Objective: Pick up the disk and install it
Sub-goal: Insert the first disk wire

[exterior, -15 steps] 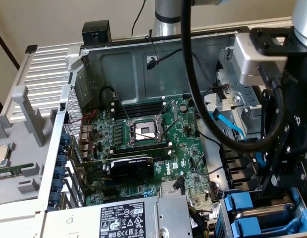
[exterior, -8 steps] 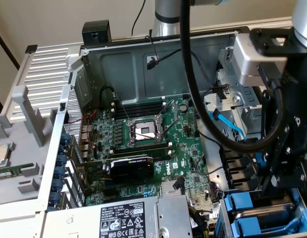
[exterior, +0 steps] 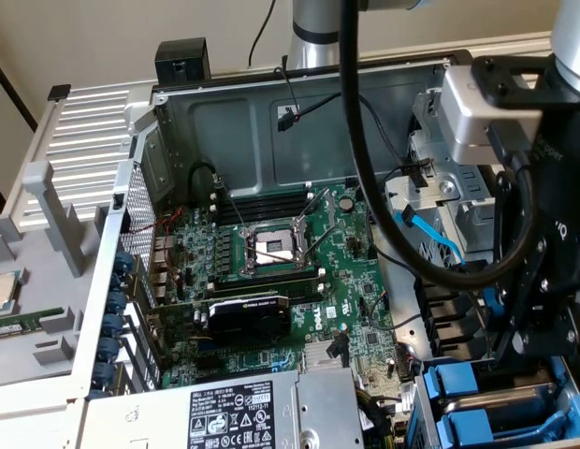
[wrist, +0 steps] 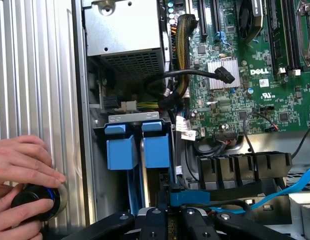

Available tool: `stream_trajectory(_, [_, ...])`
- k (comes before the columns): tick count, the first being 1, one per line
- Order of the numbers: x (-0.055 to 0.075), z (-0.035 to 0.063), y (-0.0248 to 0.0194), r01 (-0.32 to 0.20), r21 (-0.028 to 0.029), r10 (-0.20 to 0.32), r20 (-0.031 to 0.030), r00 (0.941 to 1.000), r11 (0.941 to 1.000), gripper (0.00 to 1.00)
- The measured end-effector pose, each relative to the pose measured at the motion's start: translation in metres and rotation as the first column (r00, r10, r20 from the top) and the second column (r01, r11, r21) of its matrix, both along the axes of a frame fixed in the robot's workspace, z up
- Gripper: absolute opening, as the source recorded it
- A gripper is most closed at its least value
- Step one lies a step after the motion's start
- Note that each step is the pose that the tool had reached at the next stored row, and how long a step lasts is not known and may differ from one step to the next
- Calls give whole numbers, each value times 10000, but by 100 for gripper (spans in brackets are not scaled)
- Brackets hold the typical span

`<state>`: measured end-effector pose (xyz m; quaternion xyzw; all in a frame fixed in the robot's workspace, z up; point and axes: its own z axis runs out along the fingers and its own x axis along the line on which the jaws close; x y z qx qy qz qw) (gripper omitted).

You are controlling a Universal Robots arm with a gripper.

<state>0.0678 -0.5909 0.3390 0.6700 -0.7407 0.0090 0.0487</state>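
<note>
The pincer [wrist: 170, 204] is closed on a blue plastic edge, which I judge to be the carrier frame of the disk [wrist: 191, 197]. The grip appears to be on the frame and not the metal body, probably so that the drive can slide in edge-first. The disk hangs just above the drive cage [wrist: 135, 118] at the corner of the open computer case [exterior: 253, 131], beside the motherboard [exterior: 355, 253]. How much of the disk is below the fingers cannot be told.

Counted:
- 2 blue carrier fronts sit side by side in the cage, [wrist: 120, 152] and [wrist: 156, 150].
- 1 power-supply box [exterior: 234, 412] lies next to the cage.
- 1 graphics card [exterior: 248, 318] and 1 open CPU socket [exterior: 271, 248] are on the board.
- 1 light-blue data cable [exterior: 430, 238] hangs loose near the cage, likely waiting for a drive.
- 2 hands [wrist: 25, 162] of a person rest on 1 black knob [wrist: 32, 202] on the ribbed panel outside the case.
</note>
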Motion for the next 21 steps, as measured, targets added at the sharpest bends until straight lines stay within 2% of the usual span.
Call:
stream_trajectory(15, [-15, -10, 12, 26, -42, -25, 93, 10000, 10000, 17])
stream_trajectory(21, [-23, -14, 14, 38, -51, -38, 113, 9999, 10000, 17])
